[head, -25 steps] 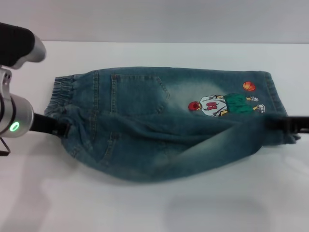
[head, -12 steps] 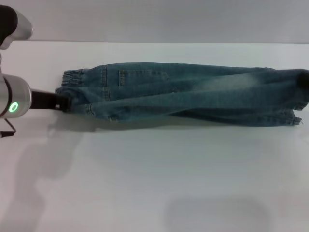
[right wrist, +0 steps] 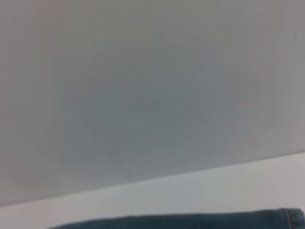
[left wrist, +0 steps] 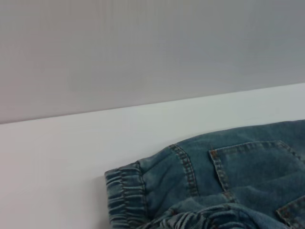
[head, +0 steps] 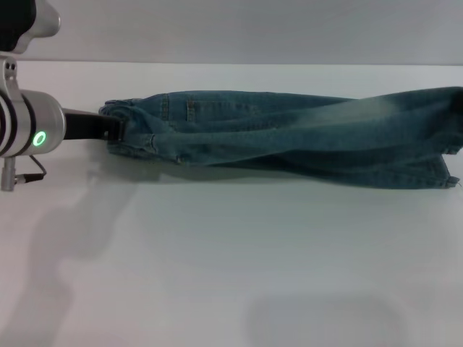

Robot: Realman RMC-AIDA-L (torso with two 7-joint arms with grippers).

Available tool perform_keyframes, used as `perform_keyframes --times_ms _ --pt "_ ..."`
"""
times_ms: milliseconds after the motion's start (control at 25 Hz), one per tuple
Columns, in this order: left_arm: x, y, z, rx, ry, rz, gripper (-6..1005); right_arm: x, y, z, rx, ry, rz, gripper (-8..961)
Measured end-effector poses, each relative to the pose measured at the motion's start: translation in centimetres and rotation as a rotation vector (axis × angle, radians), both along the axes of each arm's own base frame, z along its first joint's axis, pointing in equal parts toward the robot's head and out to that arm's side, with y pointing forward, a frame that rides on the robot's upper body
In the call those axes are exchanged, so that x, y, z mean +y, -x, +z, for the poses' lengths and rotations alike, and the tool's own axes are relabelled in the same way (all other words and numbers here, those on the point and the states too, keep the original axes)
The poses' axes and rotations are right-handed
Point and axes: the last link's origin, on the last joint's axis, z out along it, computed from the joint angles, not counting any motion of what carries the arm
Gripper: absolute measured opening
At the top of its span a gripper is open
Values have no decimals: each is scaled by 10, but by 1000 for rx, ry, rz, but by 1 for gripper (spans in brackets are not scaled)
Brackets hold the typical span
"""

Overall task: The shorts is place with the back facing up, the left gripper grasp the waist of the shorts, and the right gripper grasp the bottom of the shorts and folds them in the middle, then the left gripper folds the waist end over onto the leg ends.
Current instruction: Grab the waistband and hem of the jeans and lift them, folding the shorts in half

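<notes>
The faded blue denim shorts (head: 289, 134) are doubled lengthwise into a long band across the far part of the white table. My left gripper (head: 112, 130) is shut on the ruffled waist at the band's left end. At the frame's right edge only a dark sliver of my right gripper (head: 458, 105) shows, with the leg ends (head: 445, 170) hanging from it. One back pocket faces up near the waist. The printed figure is hidden inside the fold. The left wrist view shows the elastic waist (left wrist: 126, 200) and a pocket; the right wrist view shows a strip of denim (right wrist: 190, 222).
The white table (head: 217, 275) stretches bare from the shorts toward me. A grey wall (head: 217, 29) rises right behind the table's far edge. My silver left arm (head: 29, 130) with its green light reaches in from the left.
Both grippers have carried the near edge of the shorts up and away from me, over the far half. The print is now covered and the band sits farther back.
</notes>
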Motion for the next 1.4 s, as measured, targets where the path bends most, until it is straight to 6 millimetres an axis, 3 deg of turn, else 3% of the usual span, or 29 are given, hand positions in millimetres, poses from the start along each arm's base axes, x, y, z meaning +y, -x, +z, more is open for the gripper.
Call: perform_keyframes --times_ms 640,1080,1400 --pt "21 -5 -2 -39 -41 -41 138 10 -36 4 186 -120 -46 76" --pt "29 -3 -8 -65 -58 -55 139 16 -45 -1 253 -141 -55 90" --pt "56 -10 -22 -193 -151 -143 139 27 -62 -3 315 -180 -79 100"
